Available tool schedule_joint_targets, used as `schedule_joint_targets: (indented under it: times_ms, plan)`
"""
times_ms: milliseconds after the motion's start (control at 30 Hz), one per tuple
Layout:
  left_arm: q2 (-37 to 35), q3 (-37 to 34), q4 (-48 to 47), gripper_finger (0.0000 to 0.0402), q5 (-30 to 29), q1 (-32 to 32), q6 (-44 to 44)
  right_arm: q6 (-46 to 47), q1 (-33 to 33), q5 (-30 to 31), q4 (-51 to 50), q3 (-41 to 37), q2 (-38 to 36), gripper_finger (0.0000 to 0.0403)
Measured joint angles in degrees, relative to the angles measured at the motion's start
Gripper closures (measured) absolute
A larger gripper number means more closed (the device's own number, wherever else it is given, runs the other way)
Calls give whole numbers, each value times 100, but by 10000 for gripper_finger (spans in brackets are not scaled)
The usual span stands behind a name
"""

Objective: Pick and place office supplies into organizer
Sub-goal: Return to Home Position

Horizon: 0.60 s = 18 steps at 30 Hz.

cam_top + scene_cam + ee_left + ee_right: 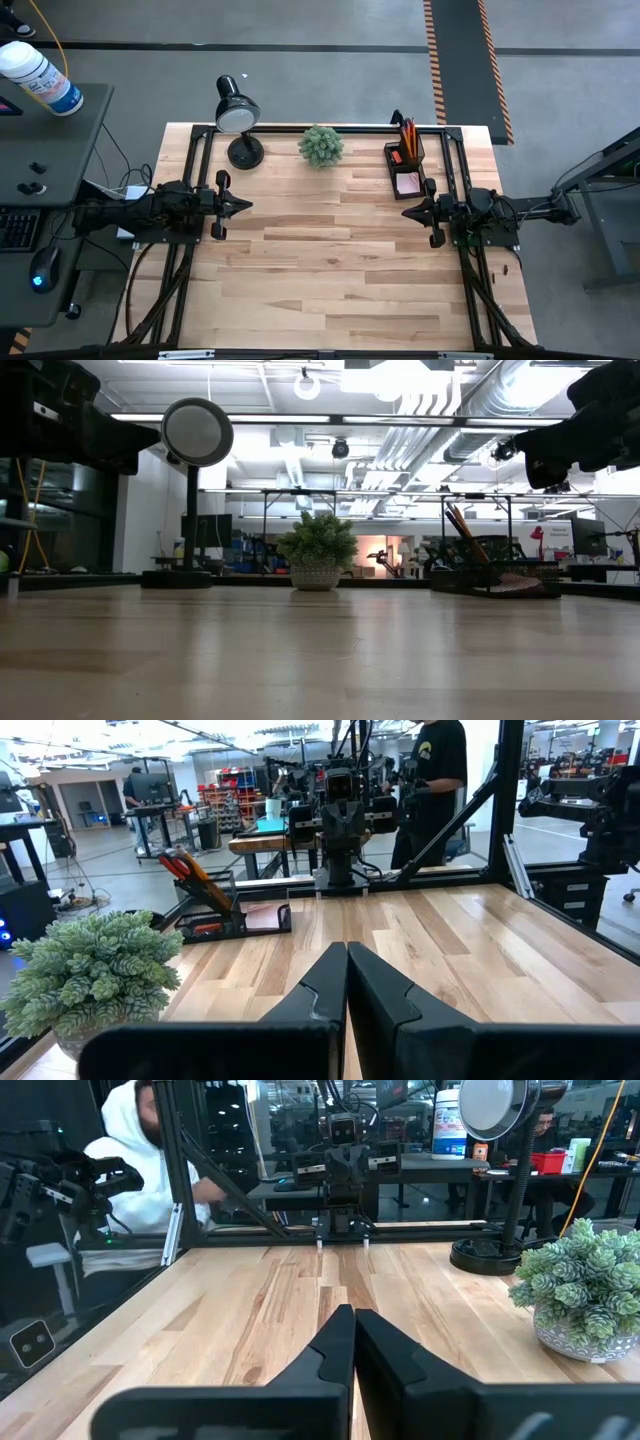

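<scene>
Both hands hang above the wood surface (330, 270) and point at each other from its two sides, well apart. The left hand (245, 205) has its two fingers pressed together, and the right hand (405, 212) also; each wrist view shows its own dark fingers (320, 985) meeting in one line. The black mesh organizer (405, 165) stands near the right hand's fingertips, to their side toward the far edge of the surface, not touching them. It holds orange pencils (409, 133) that lean in the taller section and a pink pad (407, 183) in the lower tray. A black desk lamp (238, 115) stands to the side of the left hand's tips, also toward the far edge, and a small green plant (321, 145) sits between lamp and organizer. The high view shows the pink pad; the low view shows the pencils tilted and both arms raised off the wood at the picture's upper corners. The left wrist view shows a person in a dark shirt (435, 780) standing beyond the right arm, and the right wrist view shows a person in a white hooded top (140, 1170) beyond the surface's edge.
</scene>
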Motion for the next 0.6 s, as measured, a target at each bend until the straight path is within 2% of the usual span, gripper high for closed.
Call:
schedule_joint_targets:
  times_ms: [600]
  plan:
    - [0, 0, 0, 401, 2, 0, -1, 1, 1, 0, -1, 0, 0, 396]
